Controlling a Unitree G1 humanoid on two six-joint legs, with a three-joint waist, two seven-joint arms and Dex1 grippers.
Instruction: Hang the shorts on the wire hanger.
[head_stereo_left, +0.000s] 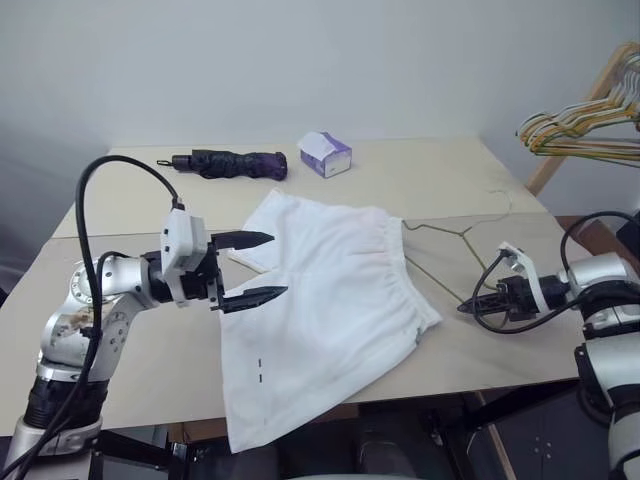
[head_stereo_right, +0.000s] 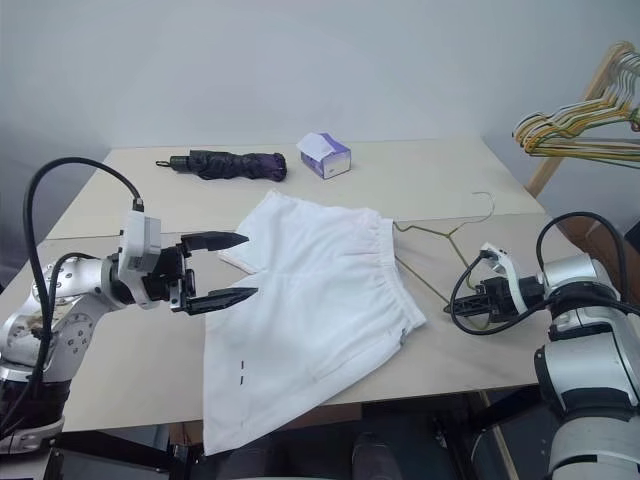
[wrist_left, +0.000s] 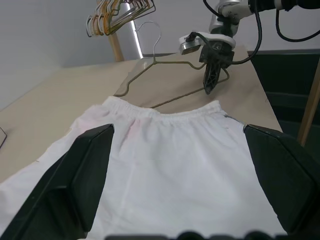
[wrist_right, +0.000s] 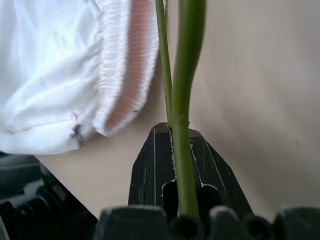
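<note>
So the shorts (head_stereo_left: 325, 300) lie flat mid-table (head_stereo_left: 130, 200), one leg drooping over the near edge at 6 o'clock. The wire hanger (head_stereo_left: 450, 240) lies at their 3 o'clock, partly tucked under the waistband. The right gripper (wrist_right: 175, 145) is clamped on the hanger's wire. The left gripper (head_stereo_left: 262, 268) hovers wide open at their 9 o'clock.

shorts (head_stereo_left: 330, 290): white cloth, soft, matt; gathered elastic waistband.
wire hanger (head_stereo_right: 440, 238): thin olive wire, smooth.
counter (head_stereo_left: 440, 185): beige, smooth, matt.
left tool (head_stereo_left: 250, 268): black plastic fingers, matt.
umbrella (head_stereo_left: 230, 163): dark fabric, folded.
</note>
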